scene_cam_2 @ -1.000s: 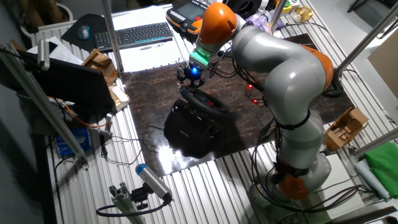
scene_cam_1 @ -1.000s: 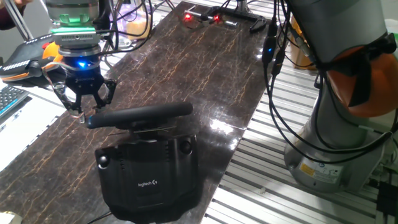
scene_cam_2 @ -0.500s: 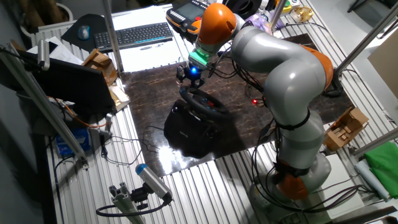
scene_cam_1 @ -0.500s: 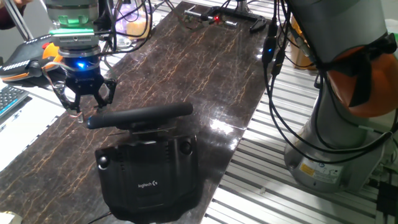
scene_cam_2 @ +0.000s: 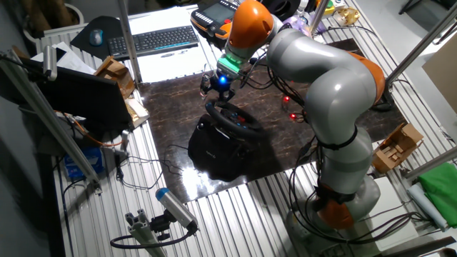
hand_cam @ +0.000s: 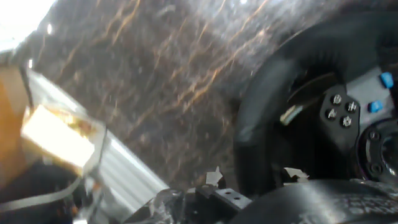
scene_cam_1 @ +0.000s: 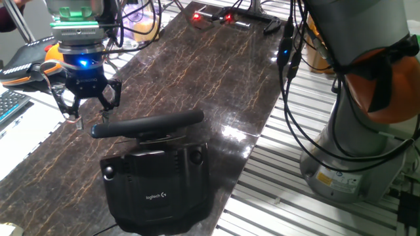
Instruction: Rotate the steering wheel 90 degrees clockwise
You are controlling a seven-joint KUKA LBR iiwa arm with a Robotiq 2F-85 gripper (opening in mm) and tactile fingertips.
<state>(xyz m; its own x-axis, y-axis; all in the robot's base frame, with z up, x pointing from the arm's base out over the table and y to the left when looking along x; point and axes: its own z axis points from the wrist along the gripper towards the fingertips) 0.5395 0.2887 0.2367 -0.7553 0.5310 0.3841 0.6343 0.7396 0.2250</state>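
my hand [scene_cam_1: 86, 111] hangs open, empty, above the black round steering wheel rim [scene_cam_1: 147, 122]; if i close off-centre, a finger could skid off and barely turn it.

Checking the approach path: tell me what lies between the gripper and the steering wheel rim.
Nothing: in one fixed view the open gripper hangs just above the steering wheel rim's left end, with only bare dark tabletop behind the gap.

A dark marble-patterned tabletop [scene_cam_1: 197, 65] lies on a ribbed aluminium frame [scene_cam_1: 275, 190], keyboard [scene_cam_2: 153, 39] behind
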